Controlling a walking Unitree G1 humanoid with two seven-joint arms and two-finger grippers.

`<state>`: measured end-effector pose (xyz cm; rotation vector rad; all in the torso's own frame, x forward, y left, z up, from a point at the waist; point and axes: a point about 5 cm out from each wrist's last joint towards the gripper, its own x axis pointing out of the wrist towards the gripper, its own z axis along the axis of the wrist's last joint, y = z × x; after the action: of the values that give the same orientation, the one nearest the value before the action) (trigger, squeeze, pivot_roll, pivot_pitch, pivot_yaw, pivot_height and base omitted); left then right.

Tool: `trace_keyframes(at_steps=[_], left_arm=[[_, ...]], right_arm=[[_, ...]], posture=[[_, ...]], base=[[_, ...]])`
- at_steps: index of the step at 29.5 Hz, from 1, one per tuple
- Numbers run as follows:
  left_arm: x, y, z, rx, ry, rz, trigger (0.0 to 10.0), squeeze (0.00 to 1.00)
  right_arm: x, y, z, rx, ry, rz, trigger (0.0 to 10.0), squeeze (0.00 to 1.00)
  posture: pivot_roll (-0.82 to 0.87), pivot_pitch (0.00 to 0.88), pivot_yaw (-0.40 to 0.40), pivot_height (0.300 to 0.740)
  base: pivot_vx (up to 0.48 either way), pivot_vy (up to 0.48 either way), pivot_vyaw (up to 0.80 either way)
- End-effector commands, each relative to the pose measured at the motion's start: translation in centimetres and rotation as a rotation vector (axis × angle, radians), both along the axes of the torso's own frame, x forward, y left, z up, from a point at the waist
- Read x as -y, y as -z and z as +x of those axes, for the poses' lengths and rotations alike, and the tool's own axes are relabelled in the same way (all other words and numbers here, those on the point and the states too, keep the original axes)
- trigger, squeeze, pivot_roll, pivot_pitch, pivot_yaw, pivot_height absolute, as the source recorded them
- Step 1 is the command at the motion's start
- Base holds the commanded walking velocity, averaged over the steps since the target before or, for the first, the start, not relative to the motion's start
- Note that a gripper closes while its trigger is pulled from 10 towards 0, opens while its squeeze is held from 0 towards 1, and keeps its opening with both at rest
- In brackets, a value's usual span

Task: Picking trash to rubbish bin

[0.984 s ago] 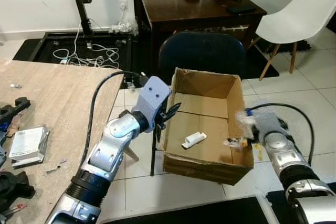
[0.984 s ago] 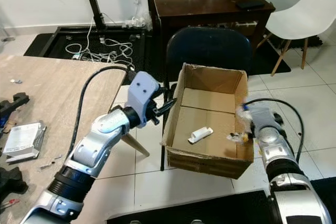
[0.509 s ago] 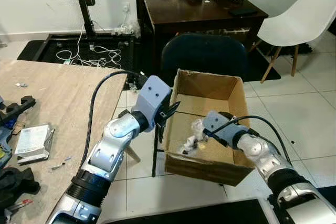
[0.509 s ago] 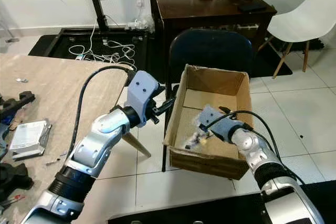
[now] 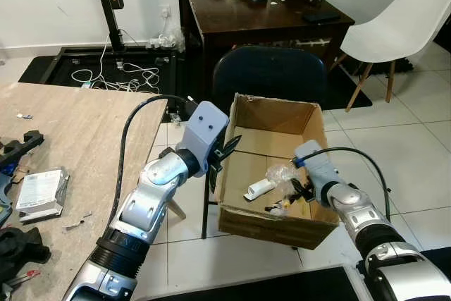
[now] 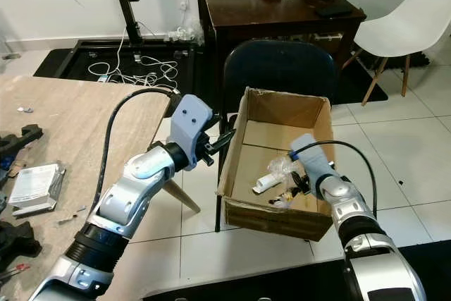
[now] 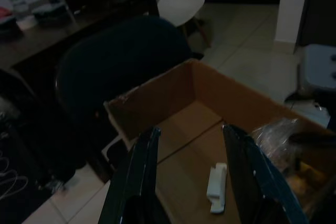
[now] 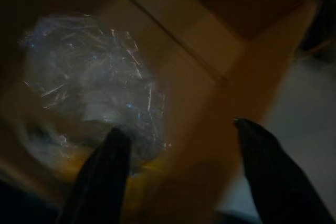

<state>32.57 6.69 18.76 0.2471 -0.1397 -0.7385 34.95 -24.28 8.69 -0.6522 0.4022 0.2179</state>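
Observation:
An open cardboard box [image 5: 276, 112] stands on a dark chair [image 5: 271, 72]. Inside it are a small white piece [image 5: 259, 187] and a crumpled clear plastic wrapper [image 5: 282, 174] with a yellow scrap [image 5: 282, 205] beneath. My right gripper [image 5: 299, 191] reaches into the box from its right side. In the right wrist view its fingers [image 8: 107, 166] stand wide apart, and the wrapper [image 8: 89, 77] is just ahead of them. My left gripper [image 5: 227, 150] hovers open at the box's left wall, with nothing between its fingers [image 7: 144, 171].
A wooden table [image 5: 77, 132] is at my left with a flat packet [image 5: 41, 189] and dark tools on it. Behind the box stand a dark desk [image 5: 261, 15] and a white chair [image 5: 394, 26]. Cables [image 5: 120, 72] lie on a black mat.
My right gripper swung over the box's right wall into the box, then drew back toward that wall and opened. The wrapper it carried is still up at its fingers. The left arm stayed put.

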Motion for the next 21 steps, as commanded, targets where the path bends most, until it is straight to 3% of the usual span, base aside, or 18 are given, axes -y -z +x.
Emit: trace_keyframes(at_steps=[1, 3, 5, 6, 7, 8, 9, 10, 11, 13, 14, 15, 16, 17, 18, 19, 20, 21], left_arm=[[0.0, 0.5, -0.1, -0.018, -0.006, 0.019, 10.0, 0.00], [0.1, 0.5, 0.0, -0.017, 0.000, 0.023, 10.0, 0.00], [0.1, 0.4, 0.0, -0.016, 0.000, 0.023, 10.0, 0.00], [0.0, 0.4, 0.1, -0.015, -0.003, 0.023, 10.0, 0.00], [0.0, 0.4, 0.1, -0.015, -0.003, 0.023, 10.0, 0.00], [0.0, 0.3, 0.1, -0.015, -0.006, 0.024, 10.0, 0.00], [0.0, 0.3, 0.1, -0.015, -0.007, 0.026, 10.0, 0.00], [-0.1, 0.4, 0.2, -0.017, -0.011, 0.022, 10.0, 0.00], [-0.1, 0.4, 0.2, -0.017, -0.011, 0.022, 10.0, 0.00], [-0.2, 0.4, 0.2, -0.017, -0.015, 0.026, 10.0, 0.00], [-0.2, 0.4, 0.2, -0.017, -0.015, 0.026, 10.0, 0.00], [-0.1, 0.4, 0.2, -0.016, -0.014, 0.026, 10.0, 0.00], [-0.1, 0.4, 0.2, -0.019, -0.015, 0.023, 10.0, 0.00], [-0.1, 0.4, 0.1, -0.018, -0.015, 0.024, 10.0, 0.00], [0.0, 0.4, 0.1, -0.019, -0.014, 0.025, 10.0, 0.00], [-0.1, 0.4, 0.1, -0.019, -0.018, 0.024, 10.0, 0.00], [-0.1, 0.4, 0.1, -0.022, -0.021, 0.022, 10.0, 0.00], [-0.1, 0.4, 0.1, -0.022, -0.021, 0.022, 10.0, 0.00]], right_arm=[[0.0, 0.0, 0.2, -0.008, 0.099, 0.181, 10.0, 0.00], [0.1, 0.8, -0.2, -0.069, 0.151, 0.280, 10.0, 0.00], [0.8, 0.4, -0.2, -0.033, 0.097, 0.098, 10.0, 0.00], [0.6, 0.6, -0.1, -0.093, 0.248, 0.445, 10.0, 0.00], [0.6, 0.6, -0.1, -0.093, 0.248, 0.445, 10.0, 0.00], [-0.1, 0.9, -0.1, -0.144, 0.325, 0.742, 10.0, 0.00], [1.8, 0.5, -0.2, -0.115, 0.312, 0.121, 10.0, 0.00], [0.9, 0.5, 0.1, -0.114, 0.436, 0.475, 10.0, 0.00], [0.9, 0.5, 0.1, -0.114, 0.436, 0.475, 10.0, 0.00], [1.4, 1.0, -0.4, -0.122, 0.260, 0.206, 10.0, 0.00], [1.4, 1.0, -0.4, -0.122, 0.260, 0.206, 10.0, 0.00], [2.4, 0.1, -0.3, -0.029, 0.231, 0.024, 10.0, 0.00], [2.6, 0.2, -0.2, -0.043, 0.470, 0.449, 10.0, 0.00], [1.2, 0.8, -0.3, -0.149, 0.533, 0.877, 10.0, 0.00], [3.1, 0.9, -0.8, -0.149, 0.525, 0.307, 10.0, 0.00], [4.4, -0.1, -0.6, -0.066, 0.572, 0.294, 10.0, 0.00], [3.3, 0.4, -0.6, -0.113, 0.651, 0.688, 10.0, 0.00], [3.3, 0.4, -0.6, -0.113, 0.651, 0.688, 10.0, 0.00]], posture=[[0.10, 0.093, 0.005, 0.740], [0.10, 0.093, 0.005, 0.740], [0.10, 0.093, 0.005, 0.740], [0.10, 0.093, 0.005, 0.740], [0.10, 0.093, 0.005, 0.740], [0.10, 0.093, 0.005, 0.740], [0.10, 0.093, 0.005, 0.740], [0.10, 0.093, 0.005, 0.740], [0.10, 0.093, 0.005, 0.740], [0.10, 0.093, 0.005, 0.740], [0.10, 0.093, 0.005, 0.740], [0.10, 0.100, 0.013, 0.740], [0.10, 0.100, 0.013, 0.740], [0.10, 0.100, 0.013, 0.740], [0.10, 0.100, 0.013, 0.740], [0.10, 0.100, 0.013, 0.740], [0.10, 0.100, 0.013, 0.740], [0.10, 0.100, 0.013, 0.740]], base=[[0.000, 0.000, 0.00], [0.000, 0.000, 0.00], [0.000, 0.000, 0.00], [0.000, 0.000, 0.00], [0.000, 0.000, 0.00], [0.000, 0.000, 0.00], [0.000, 0.000, 0.00], [0.000, 0.000, 0.00], [0.000, 0.000, 0.00], [0.000, 0.000, 0.00], [0.000, 0.000, 0.00], [0.000, 0.000, 0.00], [0.000, 0.000, 0.00], [0.000, 0.000, 0.00], [0.000, 0.000, 0.00], [0.000, 0.000, 0.00], [0.000, 0.000, 0.00], [0.000, 0.000, 0.00]])
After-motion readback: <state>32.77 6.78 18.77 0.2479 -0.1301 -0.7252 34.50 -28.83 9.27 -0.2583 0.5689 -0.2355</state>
